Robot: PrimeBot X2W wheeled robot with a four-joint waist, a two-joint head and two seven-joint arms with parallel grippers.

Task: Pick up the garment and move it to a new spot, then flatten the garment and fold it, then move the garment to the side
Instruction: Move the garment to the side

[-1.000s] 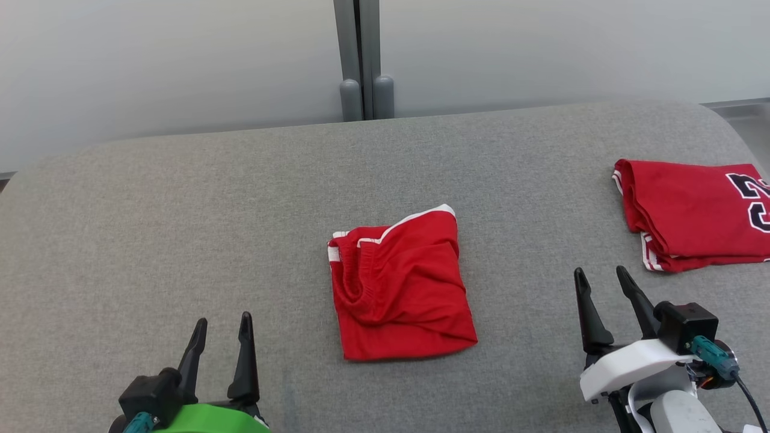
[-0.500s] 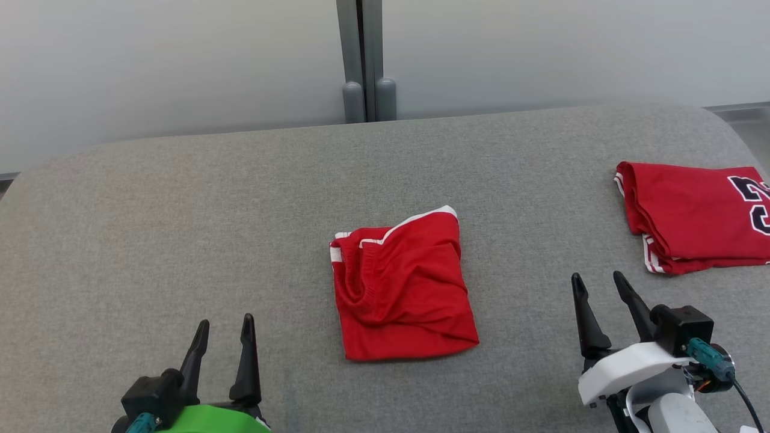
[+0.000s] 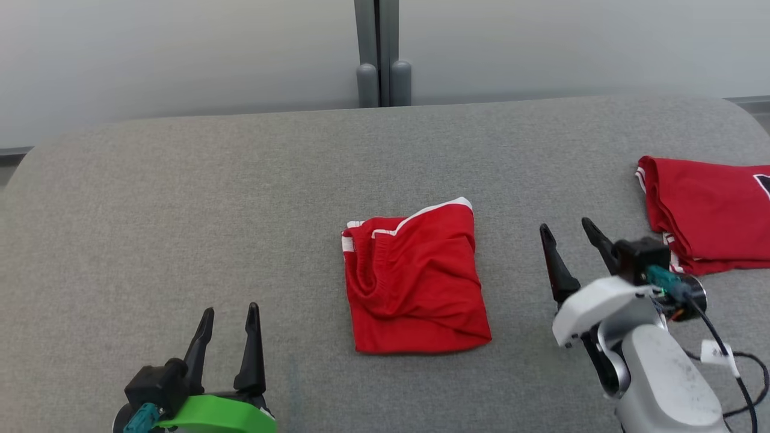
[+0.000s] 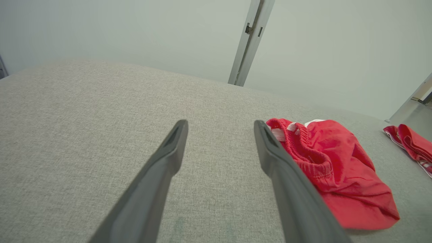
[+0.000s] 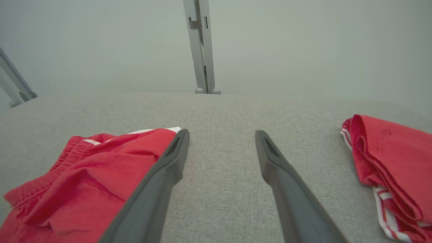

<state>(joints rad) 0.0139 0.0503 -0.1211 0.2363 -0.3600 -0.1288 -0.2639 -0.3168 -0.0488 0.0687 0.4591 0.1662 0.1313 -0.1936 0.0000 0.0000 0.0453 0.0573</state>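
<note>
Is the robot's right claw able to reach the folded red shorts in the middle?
Probably yes. The right gripper is open and sits just beside the red shorts, with bare grey surface between them and nothing blocking.

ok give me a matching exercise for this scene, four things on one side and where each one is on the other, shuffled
1 red shorts
2 red jersey
3 left gripper
4 right gripper

A at the right edge of the grey surface
B open, lower left in the head view
C folded, in the middle
D open, between the two garments

Pairs: 1-C, 2-A, 3-B, 4-D
</note>
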